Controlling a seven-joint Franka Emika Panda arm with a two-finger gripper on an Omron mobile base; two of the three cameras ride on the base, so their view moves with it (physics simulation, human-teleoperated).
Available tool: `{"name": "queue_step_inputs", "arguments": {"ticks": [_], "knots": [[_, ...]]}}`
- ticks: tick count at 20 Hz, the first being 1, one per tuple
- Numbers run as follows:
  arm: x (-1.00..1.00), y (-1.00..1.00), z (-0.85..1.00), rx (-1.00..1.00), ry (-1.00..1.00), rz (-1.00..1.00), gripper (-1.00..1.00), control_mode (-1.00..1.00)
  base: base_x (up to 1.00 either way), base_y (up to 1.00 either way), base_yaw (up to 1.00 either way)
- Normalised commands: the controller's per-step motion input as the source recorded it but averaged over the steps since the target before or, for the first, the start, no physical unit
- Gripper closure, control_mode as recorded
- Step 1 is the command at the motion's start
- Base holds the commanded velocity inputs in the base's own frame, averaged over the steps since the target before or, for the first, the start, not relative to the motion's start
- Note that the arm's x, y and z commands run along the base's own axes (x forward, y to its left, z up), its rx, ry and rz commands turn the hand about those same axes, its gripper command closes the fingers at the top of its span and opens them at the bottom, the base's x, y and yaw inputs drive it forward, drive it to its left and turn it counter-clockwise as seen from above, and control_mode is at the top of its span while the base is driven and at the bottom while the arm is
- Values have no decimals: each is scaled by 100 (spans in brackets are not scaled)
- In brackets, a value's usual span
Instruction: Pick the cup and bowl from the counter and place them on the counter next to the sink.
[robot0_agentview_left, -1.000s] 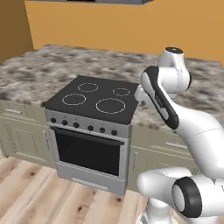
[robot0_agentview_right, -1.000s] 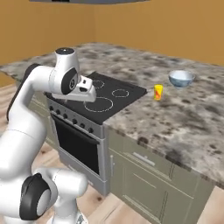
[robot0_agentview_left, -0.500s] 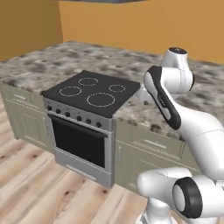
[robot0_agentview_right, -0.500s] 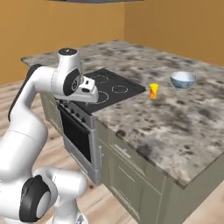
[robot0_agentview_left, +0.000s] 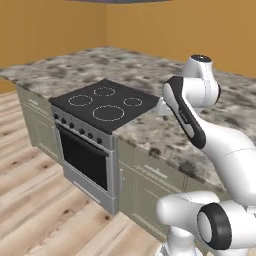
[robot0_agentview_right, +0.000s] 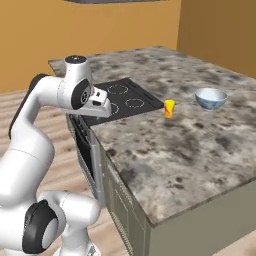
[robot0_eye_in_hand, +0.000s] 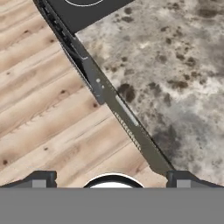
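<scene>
gripper (robot0_eye_in_hand: 112, 177) wide, empty, over surface (robot0_agentview_right: 190, 150) edge | cup (robot0_agentview_right: 169, 108) right of centre, right base view, beside stovetop (robot0_agentview_right: 120, 97) | bowl (robot0_agentview_right: 210, 98) upper right, unreached | approach step

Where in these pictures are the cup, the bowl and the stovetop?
cup (robot0_agentview_right: 170, 108), right base view, on its yellow side.
bowl (robot0_agentview_right: 210, 98), right base view, on its outer wall.
stovetop (robot0_agentview_left: 102, 104), left base view, on its black top.

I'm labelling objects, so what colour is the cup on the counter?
Yellow; the cup shows best in the right base view.
</scene>
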Motion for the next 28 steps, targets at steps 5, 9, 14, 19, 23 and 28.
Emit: {"name": "queue_step_inputs", "arguments": {"ticks": [5,9,14,19,23,28], "knots": [[0,0,0,0,0,0,-100,100,-16,-100,32],[0,0,0,0,0,0,-100,100,0,-100,33],[0,0,0,0,0,0,-100,100,0,-100,35],[0,0,0,0,0,0,-100,100,0,-100,40],[0,0,0,0,0,0,-100,100,0,-100,40],[0,0,0,0,0,0,-100,100,0,-100,41]]}}
